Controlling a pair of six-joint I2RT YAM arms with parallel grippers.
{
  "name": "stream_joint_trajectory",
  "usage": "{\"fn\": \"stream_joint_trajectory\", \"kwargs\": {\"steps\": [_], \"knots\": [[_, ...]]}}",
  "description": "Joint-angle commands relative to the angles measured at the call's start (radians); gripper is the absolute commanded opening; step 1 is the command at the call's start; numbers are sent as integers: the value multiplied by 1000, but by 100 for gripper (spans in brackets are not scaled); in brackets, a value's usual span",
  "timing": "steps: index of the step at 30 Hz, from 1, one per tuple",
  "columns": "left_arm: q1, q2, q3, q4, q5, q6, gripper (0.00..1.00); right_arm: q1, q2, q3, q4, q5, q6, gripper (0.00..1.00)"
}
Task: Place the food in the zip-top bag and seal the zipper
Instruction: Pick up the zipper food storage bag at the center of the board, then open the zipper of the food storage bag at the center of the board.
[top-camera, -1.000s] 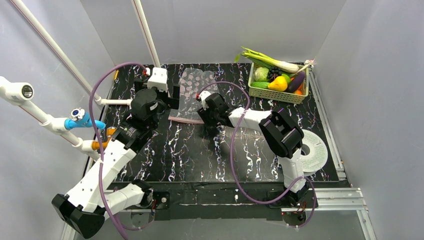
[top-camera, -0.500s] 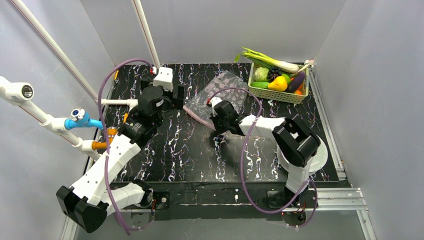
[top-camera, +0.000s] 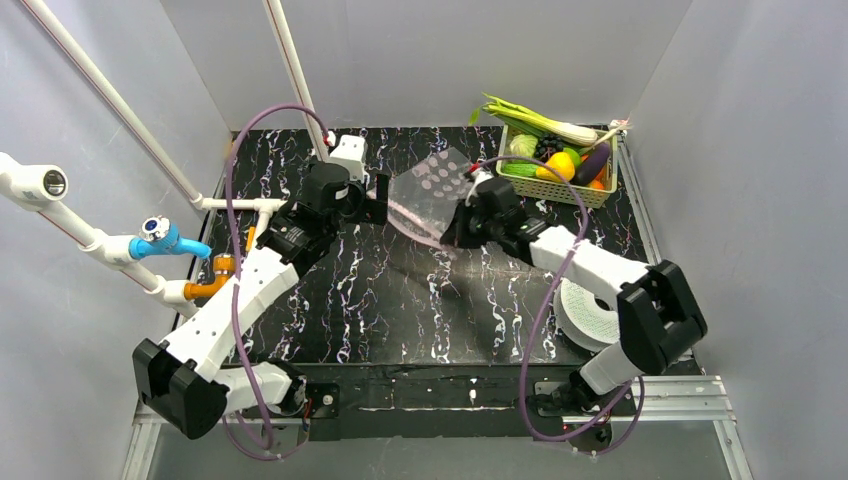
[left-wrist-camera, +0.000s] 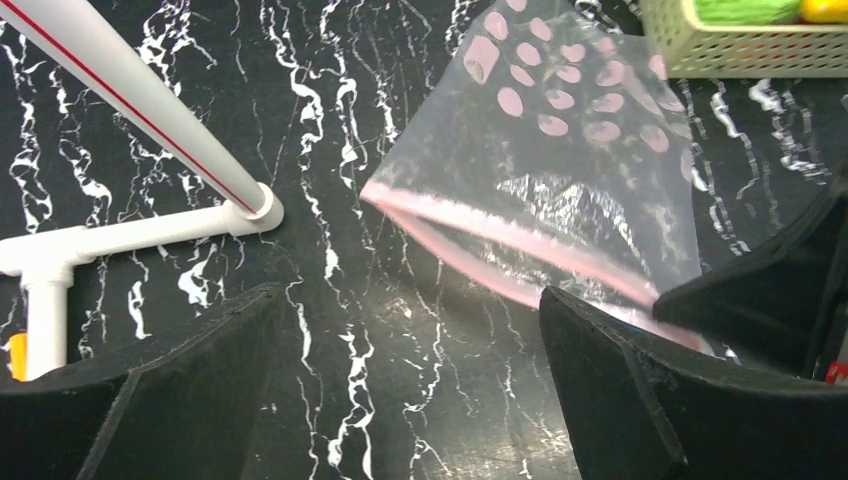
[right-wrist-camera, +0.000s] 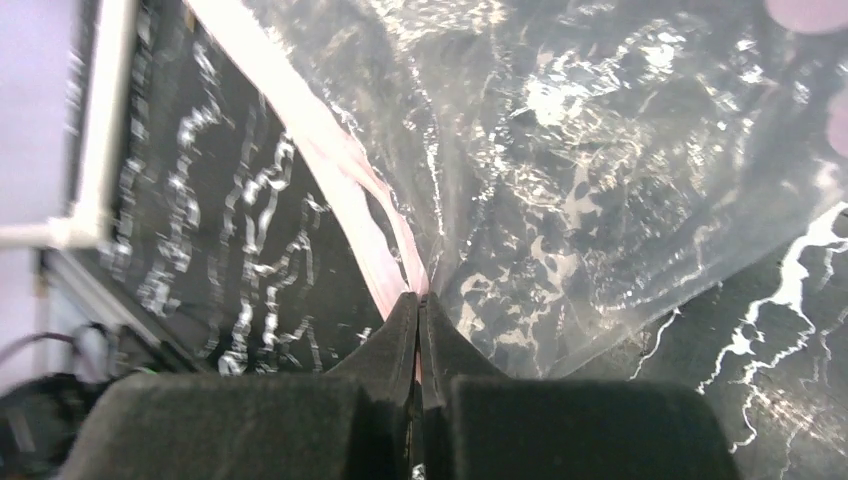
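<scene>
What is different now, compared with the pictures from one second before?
The right gripper closed its jaws on the zipper edge and pulled the zip-top bag to the right, toward the basket. The left gripper followed it rightward, jaws open. The food stayed in the basket.

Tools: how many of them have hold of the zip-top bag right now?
1. The right tool is shut on the pink zipper edge of the zip-top bag. The left tool is wide open just short of the bag, holding nothing.
</scene>
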Motion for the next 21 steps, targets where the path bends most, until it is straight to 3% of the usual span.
{"fn": "stream_joint_trajectory", "kwargs": {"steps": [1,10,17,20,21], "knots": [[-3,-67,1,39,69,-59,99,-102,-100,-4,20,-176,198,1],[-3,-27,7,37,197,-181,100,-128,-207,37,36,-148,277,1],[-3,-19,4,-1,114,-267,80,-130,-271,15,59,-107,303,1],[-2,19,8,-5,132,-311,82,-130,-281,18,59,-116,305,1],[4,38,16,-10,150,-327,88,-129,-279,20,58,-126,304,1]]}}
